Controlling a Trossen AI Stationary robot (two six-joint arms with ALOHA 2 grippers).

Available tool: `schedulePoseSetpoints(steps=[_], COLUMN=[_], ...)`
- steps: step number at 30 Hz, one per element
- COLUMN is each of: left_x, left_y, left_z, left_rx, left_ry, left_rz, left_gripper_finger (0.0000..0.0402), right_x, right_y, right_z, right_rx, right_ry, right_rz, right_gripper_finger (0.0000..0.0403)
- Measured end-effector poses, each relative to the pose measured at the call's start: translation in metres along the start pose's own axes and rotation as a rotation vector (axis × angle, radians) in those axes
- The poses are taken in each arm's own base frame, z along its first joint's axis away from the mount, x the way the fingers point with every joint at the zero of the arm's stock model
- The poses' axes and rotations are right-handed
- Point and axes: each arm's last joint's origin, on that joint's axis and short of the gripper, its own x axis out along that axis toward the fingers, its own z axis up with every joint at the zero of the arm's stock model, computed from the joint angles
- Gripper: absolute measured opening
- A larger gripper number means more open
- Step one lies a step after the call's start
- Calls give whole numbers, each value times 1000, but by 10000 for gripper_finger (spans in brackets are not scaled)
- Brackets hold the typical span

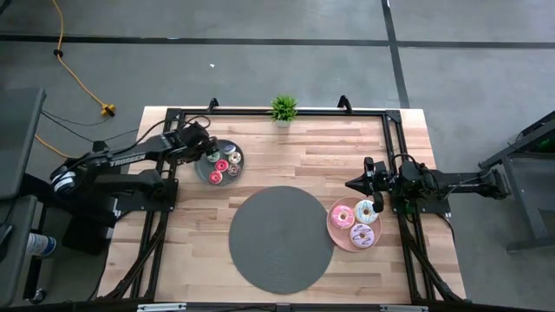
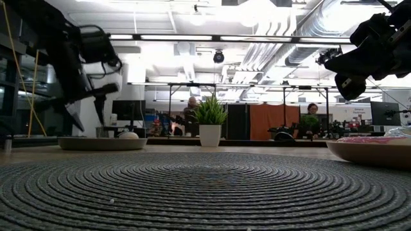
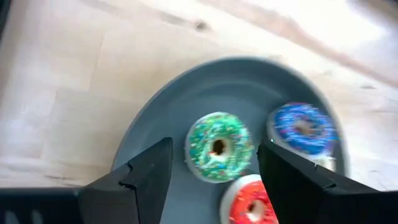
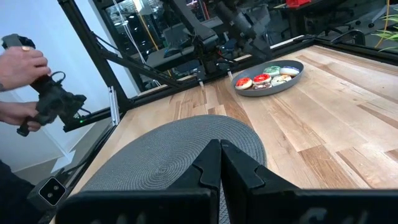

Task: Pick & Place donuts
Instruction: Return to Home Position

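So, we've got the left gripper (image 1: 206, 149) hovering over the small round dark grey plate (image 1: 200, 169) at the far left of the light wooden table (image 1: 286, 152). Its fingers (image 3: 140, 177) are spread wide and aren't holding anything. In the left wrist view we see the tiny green sprinkled ring donut (image 3: 217, 147) lying on that plate, right in the gap under them. The tiny blue sprinkled ring donut (image 3: 303, 127) and the tiny red ring donut (image 3: 249, 202) sit just beside it. From above, a few more tiny donuts crowd the same plate.

The right gripper (image 1: 349, 185) hangs at the right side of the table, just on the far side of the round pink plate (image 1: 334, 236). Its fingers are pressed together with nothing in them. On that plate we count three bigger ones: the pink frosted donut (image 1: 342, 215), the white frosted donut (image 1: 365, 211) and the lilac frosted donut (image 1: 362, 235).

Between the two plates, nearer to us, lies the big round grey woven mat (image 1: 281, 240). The little green potted plant (image 1: 283, 108) stands at the far edge. In the right wrist view, a person's hand (image 4: 22, 65) grips a dark handheld controller (image 4: 53, 99) beyond the table.
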Motion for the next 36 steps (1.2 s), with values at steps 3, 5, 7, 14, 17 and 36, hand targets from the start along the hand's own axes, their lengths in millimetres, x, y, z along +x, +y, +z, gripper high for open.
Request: schedulePoseSetpoints(steps=[3, 5, 7, 14, 17, 36], left_x=[-13, -21, -30, -56, -67, -88], left_y=[0, 3, 6, 15, 17, 14], left_z=[3, 4, 5, 3, -2, -70], left_rx=[3, 3, 15, 49, 84, 420], left_ry=[-35, -50, -68, -81, -85, 218], left_rz=[-34, -51, -90, -237, -320, -793], left_gripper_finger=[231, 233, 234, 234, 234, 234], right_x=[0, 0, 0, 0, 0, 0], right_y=[0, 0, 0, 0, 0, 0], right_z=[0, 0, 0, 0, 0, 0], right_rx=[0, 0, 0, 0, 0, 0], right_ry=[0, 0, 0, 0, 0, 0], right_rz=[0, 1, 0, 0, 0, 0], right_gripper_finger=[0, 0, 0, 0, 0, 0])
